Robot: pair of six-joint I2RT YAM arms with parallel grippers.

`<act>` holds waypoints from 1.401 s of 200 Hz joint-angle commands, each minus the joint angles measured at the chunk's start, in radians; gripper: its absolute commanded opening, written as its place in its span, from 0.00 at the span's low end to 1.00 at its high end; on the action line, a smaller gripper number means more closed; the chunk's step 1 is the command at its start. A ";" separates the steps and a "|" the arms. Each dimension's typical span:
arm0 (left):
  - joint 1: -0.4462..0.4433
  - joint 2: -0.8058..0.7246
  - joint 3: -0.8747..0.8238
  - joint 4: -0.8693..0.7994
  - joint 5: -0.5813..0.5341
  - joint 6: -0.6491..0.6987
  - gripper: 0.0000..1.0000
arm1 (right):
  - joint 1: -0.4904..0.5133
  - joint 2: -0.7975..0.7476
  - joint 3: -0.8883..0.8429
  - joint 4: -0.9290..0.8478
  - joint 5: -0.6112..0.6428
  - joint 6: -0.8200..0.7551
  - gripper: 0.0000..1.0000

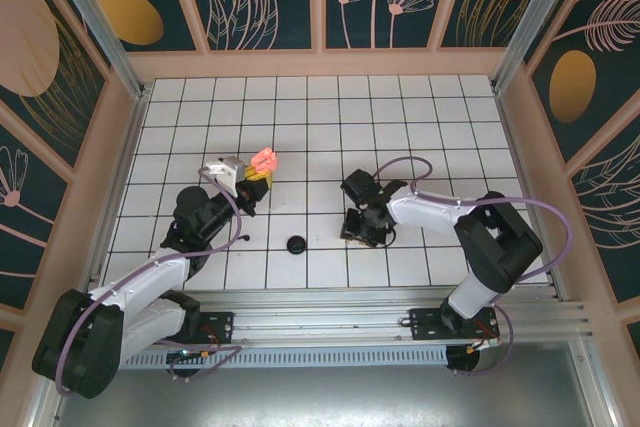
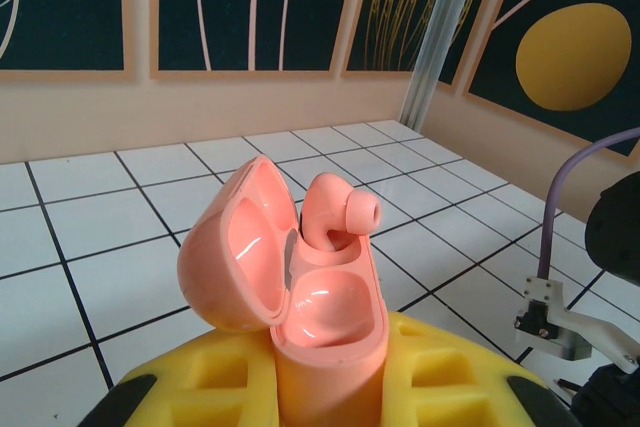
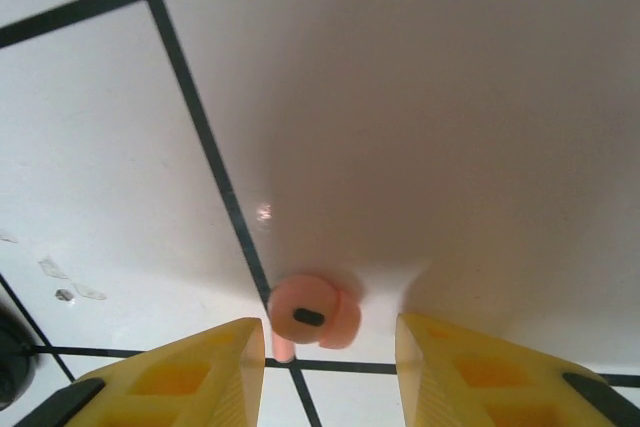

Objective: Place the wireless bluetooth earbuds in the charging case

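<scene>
1. Top external: black disc between the arms; charging case up-left of it.
2. Left gripper clamps the upright, open-lidded case; seated earbud tip points right.
3. Right gripper, right of disc: jaws spread astride loose earbud.

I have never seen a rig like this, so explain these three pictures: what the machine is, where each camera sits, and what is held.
These are two robot arms at the edge of a white tiled table. One picture looks down from above; the other two come from cameras on the wrists. The left arm's yellow fingers are shut on an open pink charging case with one pink earbud in it. The right arm's fingers stand open either side of a second pink earbud lying on a tile. A black disc lies between the arms.
</scene>
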 commanded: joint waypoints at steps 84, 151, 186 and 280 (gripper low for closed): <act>0.005 -0.010 0.014 -0.002 -0.006 0.021 0.10 | -0.004 0.051 0.049 0.029 0.023 -0.042 0.34; 0.006 -0.012 0.014 -0.006 -0.009 0.023 0.10 | -0.004 0.083 0.056 0.031 0.059 -0.052 0.29; 0.005 -0.004 0.014 -0.008 -0.004 0.028 0.10 | -0.003 0.074 0.052 0.031 0.088 -0.057 0.26; -0.009 0.163 0.001 0.184 0.197 0.077 0.09 | 0.081 -0.223 -0.005 0.271 0.318 -0.256 0.22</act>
